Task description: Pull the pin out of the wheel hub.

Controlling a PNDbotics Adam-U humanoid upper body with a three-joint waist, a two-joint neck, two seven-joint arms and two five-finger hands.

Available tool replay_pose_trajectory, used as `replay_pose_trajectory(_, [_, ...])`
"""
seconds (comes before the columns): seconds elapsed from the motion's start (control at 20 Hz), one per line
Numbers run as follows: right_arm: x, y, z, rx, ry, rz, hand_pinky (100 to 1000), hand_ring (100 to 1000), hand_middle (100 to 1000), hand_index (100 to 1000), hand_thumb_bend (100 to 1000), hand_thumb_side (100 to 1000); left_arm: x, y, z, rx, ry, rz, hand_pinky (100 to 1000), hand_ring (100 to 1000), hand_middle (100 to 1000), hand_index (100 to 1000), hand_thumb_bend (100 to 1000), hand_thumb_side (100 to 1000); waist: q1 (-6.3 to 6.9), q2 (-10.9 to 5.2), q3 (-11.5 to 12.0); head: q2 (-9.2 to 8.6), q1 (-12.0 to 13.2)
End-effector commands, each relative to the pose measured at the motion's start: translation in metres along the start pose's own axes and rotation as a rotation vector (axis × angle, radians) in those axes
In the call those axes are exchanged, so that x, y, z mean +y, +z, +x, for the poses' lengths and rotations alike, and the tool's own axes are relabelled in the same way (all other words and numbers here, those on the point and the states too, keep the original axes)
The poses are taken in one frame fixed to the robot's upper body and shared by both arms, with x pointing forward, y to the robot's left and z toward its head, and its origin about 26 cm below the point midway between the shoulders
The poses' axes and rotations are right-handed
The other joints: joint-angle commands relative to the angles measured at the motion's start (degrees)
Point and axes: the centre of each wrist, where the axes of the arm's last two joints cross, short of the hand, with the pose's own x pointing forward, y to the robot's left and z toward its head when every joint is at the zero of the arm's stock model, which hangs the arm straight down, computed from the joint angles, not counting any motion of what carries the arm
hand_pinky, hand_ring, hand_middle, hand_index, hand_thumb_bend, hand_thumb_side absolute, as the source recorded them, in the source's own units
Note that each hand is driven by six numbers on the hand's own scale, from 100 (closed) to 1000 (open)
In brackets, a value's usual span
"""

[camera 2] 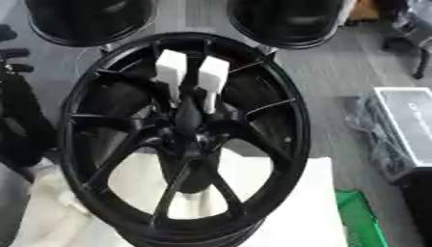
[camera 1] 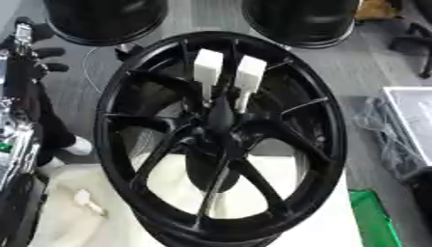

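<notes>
At the far left edge we see dark and silver arm parts, and above them a black shape that we take for the left robot hand [camera 1: 33,50]. It is well apart from the wheel, and we cannot tell whether it is spread or closed. The right robot hand shows in part at the top right edge of the right eye view.

Below it a white cloth [camera 1: 76,217] covers the bench, with a small pale lump [camera 1: 84,200] lying on it near the wheel's lower left rim.

The black spoked wheel [camera 1: 114,144] fills the middle of the view, tilted toward us, its lower part resting over the cloth. At its centre is the dark hub [camera 1: 221,120]. Two white pieces [camera 1: 209,67] with blocky heads and narrower stems stand side by side just above the hub, stems pointing down toward it. We cannot tell how deep they sit.

Behind the wheel, two black round objects [camera 1: 295,19] stand on the grey floor.

To the right lie a green item [camera 1: 371,217] beside the cloth and a grey box [camera 2: 405,120] wrapped in clear plastic.
</notes>
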Motion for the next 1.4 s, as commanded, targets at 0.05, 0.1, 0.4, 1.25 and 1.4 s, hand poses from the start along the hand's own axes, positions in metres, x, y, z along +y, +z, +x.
replay_pose_trajectory(0.05, [-0.001,-0.008,0.007,0.022,0.019,0.054,863,843,892,901,100,697,0.008,-0.004,0.007,-0.026,-0.034,0.0,562,644,724,750,100,801,-0.01,-1.13,-0.3,-0.23,0.3])
replay_pose_trajectory(0.1, [0.001,-0.011,0.009,0.036,0.015,0.061,862,843,890,900,100,714,0.009,-0.003,0.007,-0.025,-0.037,0.002,562,644,723,750,100,801,-0.01,-1.15,-0.4,-0.17,0.5])
replay_pose_trajectory(0.4, [0.014,-0.025,0.011,0.156,-0.022,0.091,860,840,884,898,100,779,0.013,-0.003,0.006,-0.021,-0.05,0.011,563,645,723,748,100,799,-0.3,-1.62,-1.0,0.42,1.3])
replay_pose_trajectory(1.25, [0.03,-0.056,0.024,0.296,-0.027,0.116,843,798,825,900,100,647,0.018,-0.006,0.011,-0.046,-0.04,0.055,564,646,723,748,100,793,-0.35,-2.1,-0.9,1.52,1.3])
replay_pose_trajectory(1.4, [0.03,-0.061,0.027,0.306,-0.011,0.125,851,816,830,899,100,567,0.019,-0.006,0.012,-0.049,-0.039,0.061,564,645,720,746,100,792,-0.39,-2.12,-0.8,1.64,1.2])
